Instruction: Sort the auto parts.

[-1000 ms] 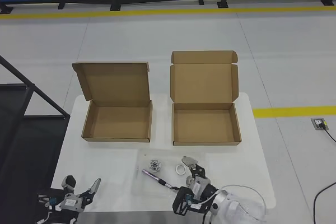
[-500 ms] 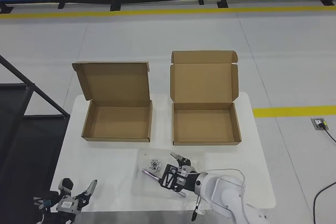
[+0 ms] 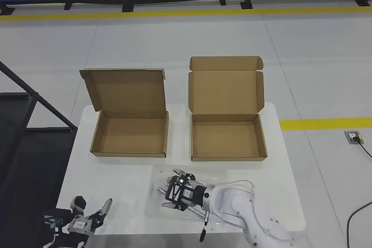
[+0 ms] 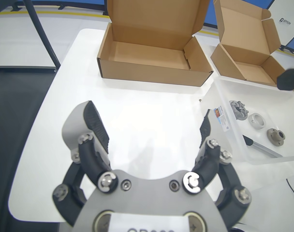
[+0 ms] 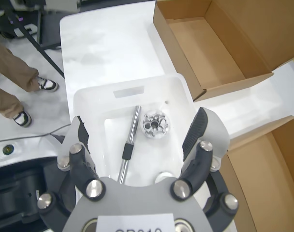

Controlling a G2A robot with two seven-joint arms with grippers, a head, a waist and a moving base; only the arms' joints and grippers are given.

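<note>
R pincer [image 5: 141, 121] is hovering wide open, gripping nothing, over clear tray [image 5: 180, 83] at counter [image 3: 111, 180] front. Gear-like part [image 5: 154, 124] and rod [image 5: 132, 126] are lying in it side by side, w/ ring [image 4: 257, 121] and flanged bushing [image 4: 275, 135] nearby. L pincer [image 4: 147, 112] is hanging open, empty, over counter's front-left corner.

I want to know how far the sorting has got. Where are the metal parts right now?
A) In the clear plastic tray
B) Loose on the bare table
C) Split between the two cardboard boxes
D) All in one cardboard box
A: the rod, toothed part, ring and flanged bushing all lie in the clear tray, while one box and the other box hold nothing.
</note>
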